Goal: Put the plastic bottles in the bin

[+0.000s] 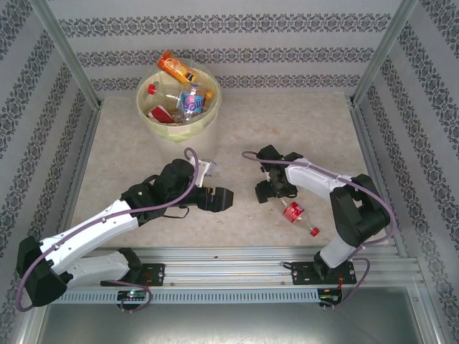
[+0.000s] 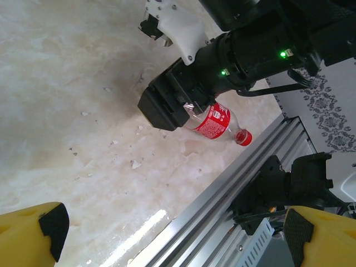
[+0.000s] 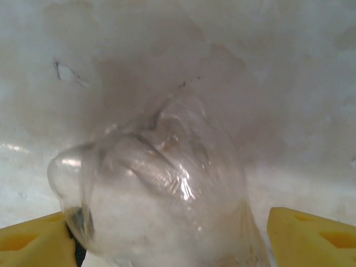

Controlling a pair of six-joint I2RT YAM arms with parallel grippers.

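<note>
A: What is in the bin [image 1: 171, 133]?

B: It has a pale yellow bag as lining, and several crushed bottles lie inside. An orange bottle [image 1: 176, 66] rests on the far rim. A clear bottle with a blue label [image 1: 192, 102] is in the middle. At the left I see a red cap [image 1: 152, 89] and a piece of red label, but I cannot tell how many bottles there are in all.

A: And where does the bin stand?

B: At the far side of the counter [image 1: 308, 122], a bit left, close to the back wall [image 1: 237, 43].

A: Is any bottle outside it?

B: Yes, one. The red-label bottle [image 1: 294, 213] lies on its side at the near right of the counter. Its red cap points to the metal rail [image 1: 237, 258].

A: What does the right hand [image 1: 269, 190] do?

B: It is low over the clear bottom end of that bottle. Its yellow fingers [image 3: 314, 233] are spread, with the bottle between them. One finger is at the plastic, and the other is a little apart.

A: And the left hand [image 2: 178, 239]?

B: It is above the counter, just left of the right one. It is spread wide and empty.

A: How are the surface and the room?

B: The counter is pale beige, like marble. The walls have grey and white stripes with an ornament pattern.
</note>
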